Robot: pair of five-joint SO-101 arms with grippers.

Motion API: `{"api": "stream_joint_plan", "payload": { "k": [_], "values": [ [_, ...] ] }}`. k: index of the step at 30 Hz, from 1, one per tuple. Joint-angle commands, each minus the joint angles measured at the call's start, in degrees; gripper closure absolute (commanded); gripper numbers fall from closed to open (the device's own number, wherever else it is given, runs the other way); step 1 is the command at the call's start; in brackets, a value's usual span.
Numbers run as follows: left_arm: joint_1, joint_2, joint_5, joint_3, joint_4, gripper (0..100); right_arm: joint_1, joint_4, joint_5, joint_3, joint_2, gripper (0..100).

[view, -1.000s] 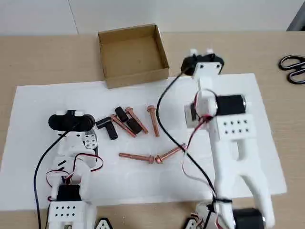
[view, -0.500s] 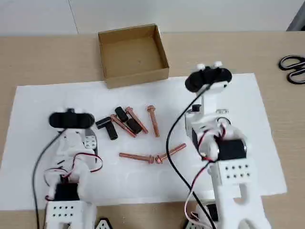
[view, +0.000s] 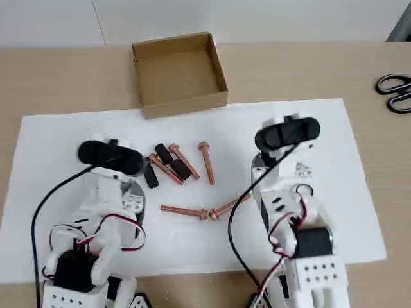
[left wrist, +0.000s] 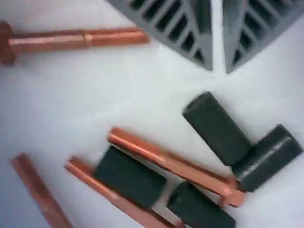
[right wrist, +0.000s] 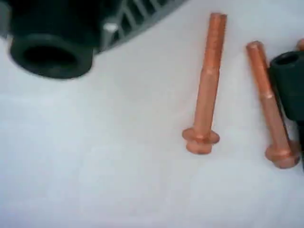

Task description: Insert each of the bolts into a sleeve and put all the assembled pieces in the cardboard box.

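Several copper bolts [view: 205,163] and black sleeves [view: 180,169] lie loose on the white sheet between the arms. The empty cardboard box [view: 180,70] stands behind them. My left arm [view: 109,155] hangs just left of the cluster. Its gripper [left wrist: 217,52] is shut and empty, right above several sleeves [left wrist: 216,128] and bolts. My right arm [view: 286,135] stands right of the bolts. Its gripper [right wrist: 95,28] is shut on a hollow black sleeve [right wrist: 50,54], held above the sheet beside two loose bolts [right wrist: 205,85].
A white paper sheet [view: 321,115] covers the work area on the wooden table. Scissors [view: 395,90] lie at the far right edge. Two bolts [view: 183,210] meet head to head near the front middle.
My right arm has drawn back from beside the box toward the front. My left arm has shifted right, closer to the sleeves.
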Motion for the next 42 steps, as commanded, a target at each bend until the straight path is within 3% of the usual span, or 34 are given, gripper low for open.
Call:
{"api": "stream_joint_plan", "payload": {
  "k": [1,5,10,12,20,25,31,37,42],
  "values": [
    [3.8,0.4,-6.3,-2.7,0.4,99,0.6,-1.5,-0.4,2.3,-7.9,99.5],
    [8.2,0.4,-18.6,-2.7,4.1,99,0.7,-3.9,-0.4,8.9,-19.5,99.5],
    [8.9,0.4,-38.0,-2.7,5.0,99,0.8,-4.3,0.0,17.1,-34.2,99.5],
    [8.9,0.4,-44.6,-2.6,3.3,99,2.2,-4.4,-0.1,18.4,-32.7,99.5],
    [11.2,0.3,-58.5,-0.3,-9.6,99,9.7,-4.4,-0.4,18.5,-31.5,99.5],
    [10.9,-0.2,-53.1,1.6,-15.4,99,13.9,-4.5,-0.4,20.0,-31.5,99.5],
    [11.3,0.5,-48.6,1.5,-15.4,99,14.3,-4.6,-0.5,23.1,-31.5,99.5],
    [11.5,12.2,-48.1,-6.8,-4.6,99,12.4,-4.6,-0.5,23.5,-31.6,99.5],
    [11.9,30.6,-48.3,-20.4,4.6,99,2.1,-4.6,-0.3,23.6,-31.6,99.5]
  ]
}}
